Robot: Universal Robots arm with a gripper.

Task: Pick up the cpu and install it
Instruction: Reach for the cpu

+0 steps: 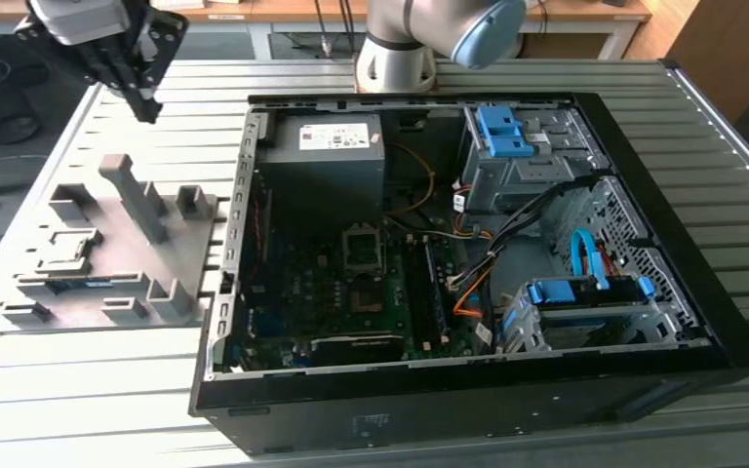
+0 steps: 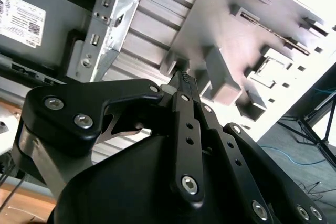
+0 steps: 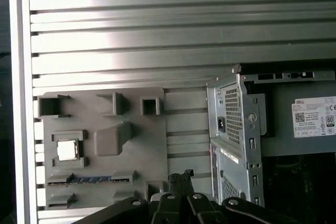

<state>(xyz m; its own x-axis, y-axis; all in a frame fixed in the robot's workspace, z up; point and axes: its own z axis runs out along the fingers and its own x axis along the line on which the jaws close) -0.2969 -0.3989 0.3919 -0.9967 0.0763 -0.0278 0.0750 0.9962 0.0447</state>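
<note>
The cpu is a small silver square lying flat in a square pocket of the grey parts fixture, beside the computer case. My gripper hangs high above the table, past the fixture's far end, at the exterior view's upper left. Its black fingers are pressed together with nothing between them, and they stand apart from the cpu. In the second wrist view the gripper points down toward the fixture. The dark cpu socket sits on the motherboard inside the open case.
The open black computer case fills the middle of the slatted metal table, with a grey power supply and blue drive brackets inside. A blue-green memory stick lies in a fixture slot near the cpu. Upright fixture posts rise beside the pockets.
</note>
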